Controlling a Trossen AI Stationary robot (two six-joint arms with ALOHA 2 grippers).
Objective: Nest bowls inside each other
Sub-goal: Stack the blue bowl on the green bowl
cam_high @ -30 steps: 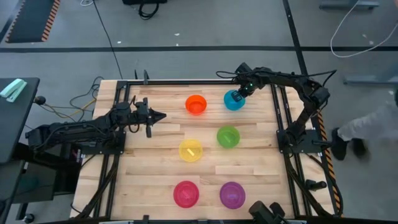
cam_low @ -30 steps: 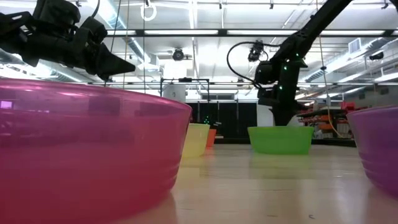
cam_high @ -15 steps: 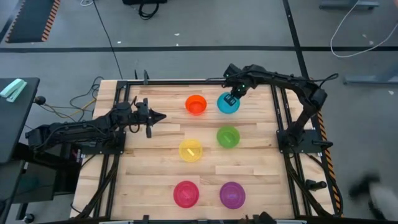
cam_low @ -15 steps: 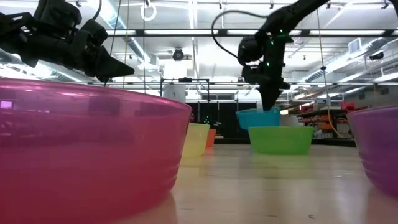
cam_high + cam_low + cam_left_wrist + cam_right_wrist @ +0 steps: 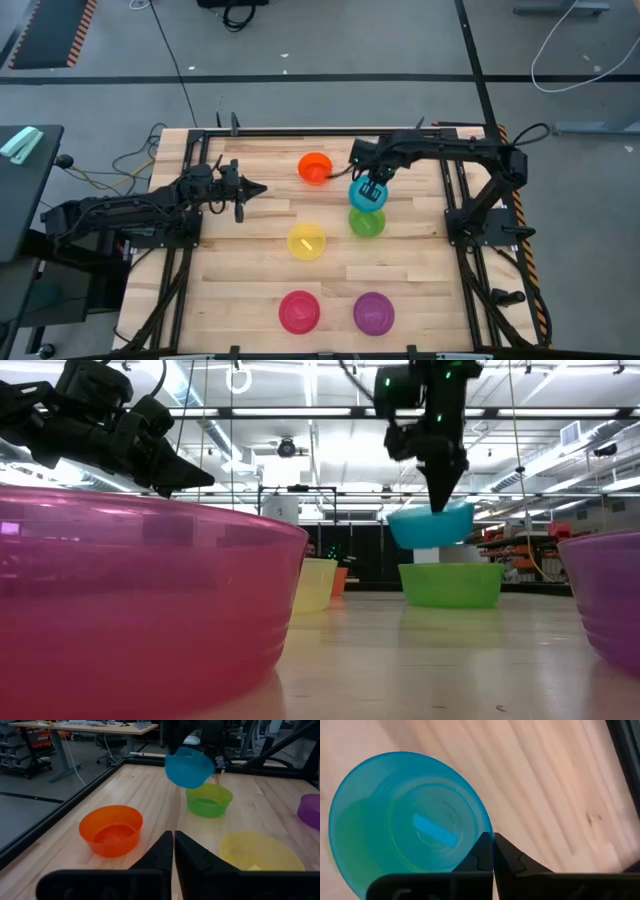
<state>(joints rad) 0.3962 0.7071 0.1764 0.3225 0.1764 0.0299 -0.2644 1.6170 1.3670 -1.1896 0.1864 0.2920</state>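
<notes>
My right gripper (image 5: 374, 187) is shut on the blue bowl (image 5: 366, 196), which hangs in the air just above the green bowl (image 5: 452, 584). The green bowl (image 5: 367, 223) stands on its base on the table. The orange bowl (image 5: 315, 168), yellow bowl (image 5: 307, 242), pink-red bowl (image 5: 299, 311) and purple bowl (image 5: 373, 313) also stand apart on the wood. My left gripper (image 5: 260, 187) waits shut above the table's left part, left of the orange bowl (image 5: 111, 830). My right gripper pinches the blue bowl's rim (image 5: 486, 831) between its two fingers, one finger (image 5: 480, 851) on the inner side of the wall and one on the outer. The fingers come from above, pointing down (image 5: 440, 495). The bowl (image 5: 430, 525) is lifted clear and hangs slightly tilted.
The table's metal frame rails (image 5: 448, 180) run along its left and right sides. Bare wood (image 5: 240, 270) lies between the bowls and toward the near left corner. Cables (image 5: 130, 160) lie beside the left arm's base.
My right gripper has lifted the blue bowl off the table by the far right area and carried it up and toward the near edge, until it hangs over the green bowl. The other bowls have stayed in place.
</notes>
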